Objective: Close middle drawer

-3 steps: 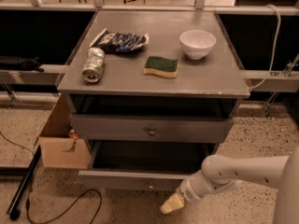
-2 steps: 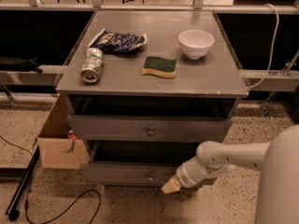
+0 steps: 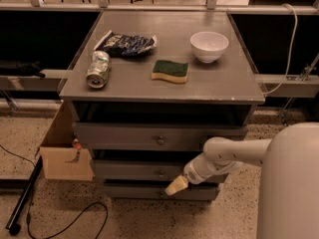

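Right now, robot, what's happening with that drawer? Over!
Gripper low, at the front of the grey wooden middle drawer, right of its knob. Drawer nearly in, sticking out slightly. Nothing seen in its way.

White, smooth, rounded arm (image 3: pixel 234 156), bulky body (image 3: pixel 291 183); cream-yellow claw (image 3: pixel 177 185) against middle drawer (image 3: pixel 129 171) front.
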{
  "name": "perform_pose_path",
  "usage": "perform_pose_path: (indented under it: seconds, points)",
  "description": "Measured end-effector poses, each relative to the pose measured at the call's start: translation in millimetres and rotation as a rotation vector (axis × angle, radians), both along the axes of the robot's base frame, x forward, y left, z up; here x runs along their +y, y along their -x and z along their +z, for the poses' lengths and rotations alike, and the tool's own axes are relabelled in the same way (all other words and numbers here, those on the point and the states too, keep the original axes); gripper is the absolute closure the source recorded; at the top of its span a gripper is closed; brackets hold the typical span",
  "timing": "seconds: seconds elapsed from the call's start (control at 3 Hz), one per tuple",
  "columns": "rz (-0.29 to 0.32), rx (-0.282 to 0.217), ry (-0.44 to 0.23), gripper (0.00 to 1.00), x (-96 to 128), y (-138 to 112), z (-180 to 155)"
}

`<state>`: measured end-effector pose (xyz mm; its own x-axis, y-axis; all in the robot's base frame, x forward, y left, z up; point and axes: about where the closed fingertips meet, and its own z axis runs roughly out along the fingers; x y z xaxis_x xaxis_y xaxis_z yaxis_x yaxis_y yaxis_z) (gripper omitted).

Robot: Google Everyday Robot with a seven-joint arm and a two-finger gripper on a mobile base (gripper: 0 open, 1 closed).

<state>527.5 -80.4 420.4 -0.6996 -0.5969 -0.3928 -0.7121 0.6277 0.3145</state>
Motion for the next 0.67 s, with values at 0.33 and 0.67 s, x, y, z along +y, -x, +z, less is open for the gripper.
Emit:
perform_pose_path:
  seconds: [0.33, 0.67]
  points:
    - [0.0, 0.0, 0.0, 0.0, 0.0, 0.0, 0.0]
    - [0.0, 0.0, 0.0, 0.0, 0.0, 0.0, 0.0]
